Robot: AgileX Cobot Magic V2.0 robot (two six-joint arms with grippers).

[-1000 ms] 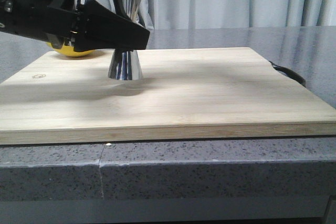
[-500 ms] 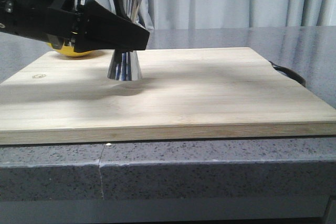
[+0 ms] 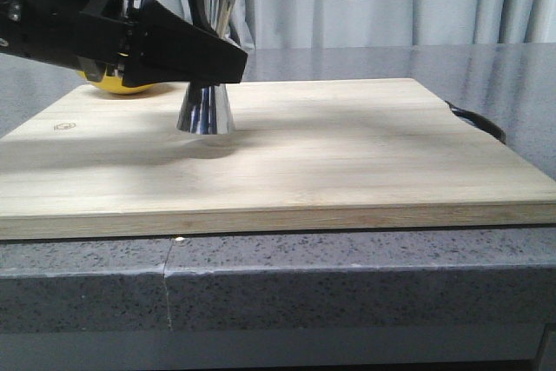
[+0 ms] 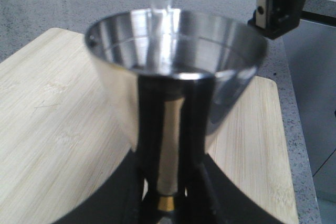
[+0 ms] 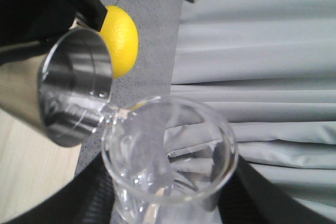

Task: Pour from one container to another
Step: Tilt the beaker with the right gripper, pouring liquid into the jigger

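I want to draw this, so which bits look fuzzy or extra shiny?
Left wrist view: the jigger is softly blurred, with bright streaks on its steel. Right wrist view: the beaker rim is fuzzy, while the lemon looks sharper. Front view: the left gripper casts a soft shadow on the board.

Mirror-polished steel jigger (image 4: pixel 176 93), clear glass beaker (image 5: pixel 168 161), pale matt wooden board (image 3: pixel 347 154), speckled grey stone tabletop (image 3: pixel 347 275), glossy lemon (image 5: pixel 122 38)
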